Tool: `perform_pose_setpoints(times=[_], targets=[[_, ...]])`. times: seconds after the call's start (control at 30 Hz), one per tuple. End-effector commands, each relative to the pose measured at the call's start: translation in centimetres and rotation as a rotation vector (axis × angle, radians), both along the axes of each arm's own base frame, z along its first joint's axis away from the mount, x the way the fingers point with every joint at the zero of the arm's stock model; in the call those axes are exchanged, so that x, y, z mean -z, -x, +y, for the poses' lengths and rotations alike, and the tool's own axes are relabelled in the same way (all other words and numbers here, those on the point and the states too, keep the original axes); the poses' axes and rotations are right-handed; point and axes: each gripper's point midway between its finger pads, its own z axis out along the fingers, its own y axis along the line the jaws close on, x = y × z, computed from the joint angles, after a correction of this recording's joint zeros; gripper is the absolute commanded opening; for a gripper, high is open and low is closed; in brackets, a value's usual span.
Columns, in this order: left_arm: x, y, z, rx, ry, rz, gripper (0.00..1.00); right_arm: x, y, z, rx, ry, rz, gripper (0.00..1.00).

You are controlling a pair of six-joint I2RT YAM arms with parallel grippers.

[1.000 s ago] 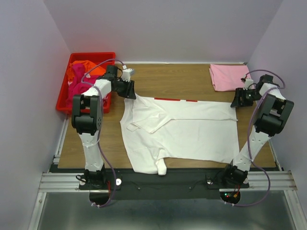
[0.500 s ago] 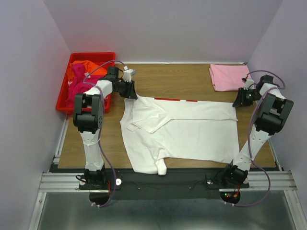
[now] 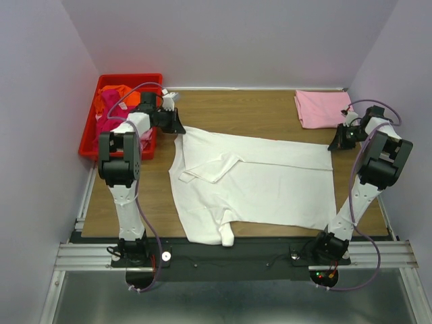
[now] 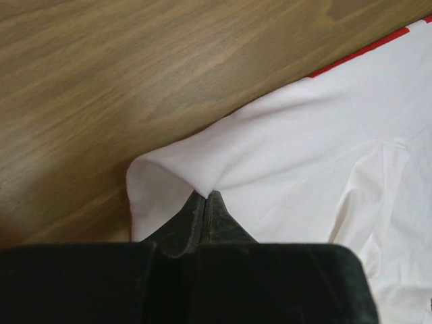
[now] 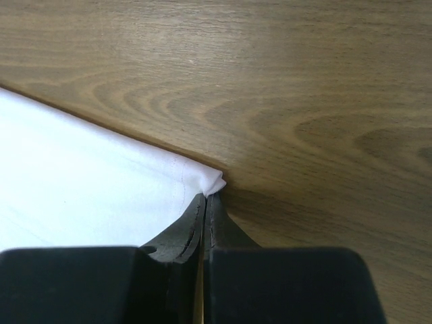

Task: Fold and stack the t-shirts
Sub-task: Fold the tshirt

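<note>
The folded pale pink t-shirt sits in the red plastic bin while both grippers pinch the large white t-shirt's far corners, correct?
No. The top external view shows the folded pale pink t-shirt on the wooden table, not in the red plastic bin. The left gripper and right gripper pinch the large white t-shirt.

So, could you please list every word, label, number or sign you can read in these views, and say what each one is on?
None: no text can be read in any view.
The white t-shirt shows only a thin red strip of print at its edge in the left wrist view, with no letters visible.
The pink t-shirt and the red bin carry no visible label.
</note>
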Motion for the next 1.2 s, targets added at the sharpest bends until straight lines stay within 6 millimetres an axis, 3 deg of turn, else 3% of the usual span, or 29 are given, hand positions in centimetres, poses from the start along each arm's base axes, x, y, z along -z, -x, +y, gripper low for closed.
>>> perform_pose_setpoints(times=[0.0,0.23,0.43,0.47,0.57,0.67,0.8,0.9,1.03,1.17], targets=[[-4.2,-3.1,0.6,-0.029,0.022,-0.131,0.0,0.3,-1.4,-2.1,0.039,0.069,-0.041,0.01],[-2.5,-4.5,0.8,-0.056,0.013,-0.115,0.0,0.4,-1.8,-2.7,0.056,0.092,-0.049,0.01],[-1.5,-5.8,1.6,-0.101,-0.026,-0.106,0.18,-0.1,-2.6,-2.9,0.063,0.087,-0.067,0.01],[-1.5,-5.9,1.9,-0.107,-0.033,-0.104,0.25,-0.3,-2.8,-2.9,0.069,0.086,-0.07,0.04],[-3.1,-6.4,2.4,-0.123,-0.061,-0.133,0.32,-1.3,-3.0,-3.2,0.063,0.107,-0.095,0.3],[-4.5,-6.2,3.1,-0.135,-0.084,-0.16,0.34,-3.4,-3.3,-3.4,0.059,0.13,-0.138,0.49],[-6.8,-3.6,3.3,-0.098,-0.12,-0.212,0.34,-6.8,-3.1,-3.5,0.043,0.182,-0.203,0.55],[-6.5,-1.4,3.0,-0.056,-0.149,-0.216,0.34,-9.0,-2.3,-2.9,0.024,0.203,-0.244,0.53],[-4.5,1.1,0.7,0.017,-0.172,-0.184,0.34,-7.8,-0.4,-0.6,-0.038,0.219,-0.197,0.41],[-2.3,2.4,-1.4,0.053,-0.183,-0.139,0.33,-4.8,0.5,1.5,-0.088,0.208,-0.126,0.36]])
